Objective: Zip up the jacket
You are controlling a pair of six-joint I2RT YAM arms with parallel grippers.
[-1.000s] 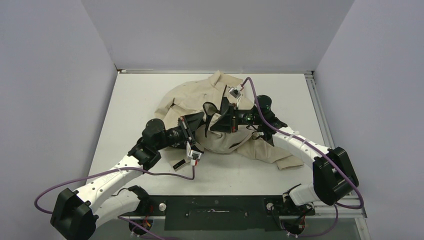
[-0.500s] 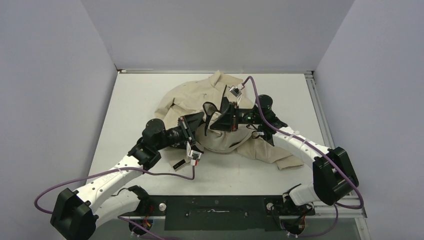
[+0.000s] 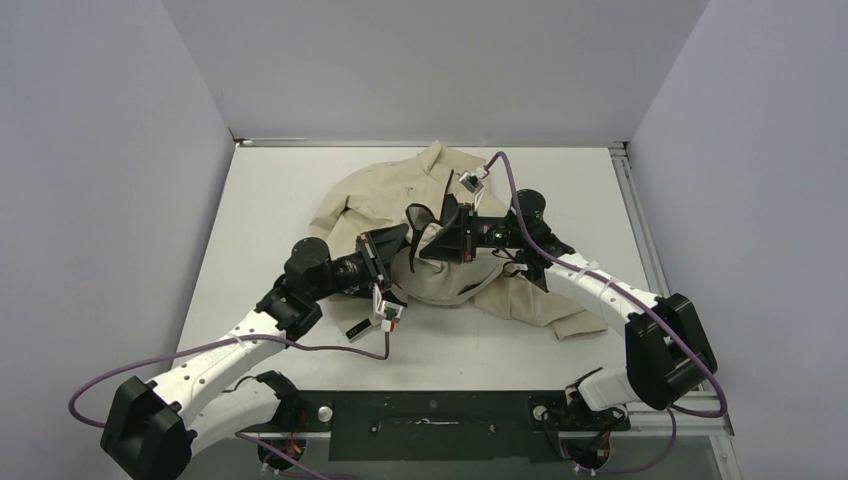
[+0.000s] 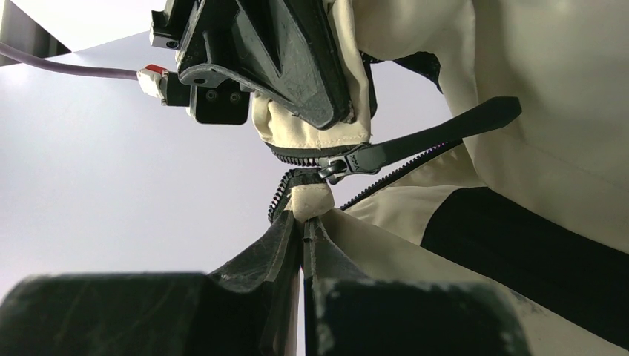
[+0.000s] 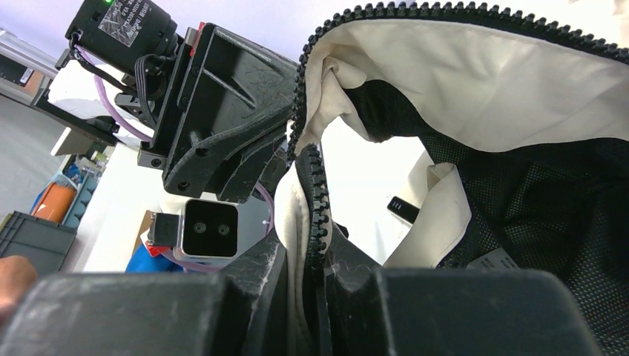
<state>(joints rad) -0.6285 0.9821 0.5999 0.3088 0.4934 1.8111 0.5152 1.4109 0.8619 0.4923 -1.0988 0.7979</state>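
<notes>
Top external view: the table point(image 3: 270, 200) carries the jacket point(image 3: 375, 190), crumpled at its middle toward the far edge. My left hand point(image 3: 398, 255) and my right hand point(image 3: 432, 238) meet over the jacket's middle, where fabric crowds them and hides their grip.

Left wrist view shows what the overhead view does not. My left fingers are pressed together on a cream fold at the end of the zipper teeth point(image 4: 386, 179). The slider point(image 4: 337, 165) sits just above that fold and below my right hand. Its black pull tab point(image 4: 445, 127) lies out to the right.

Right wrist view shows my right fingers pinching the cream edge beside a row of teeth. It also shows the black mesh lining point(image 5: 549, 222), which is mostly hidden from above.

Writing: a grey tag point(image 5: 493, 261) in the lining and a sticker point(image 5: 130, 22) on a motor of my left arm both carry print too small to read.
</notes>
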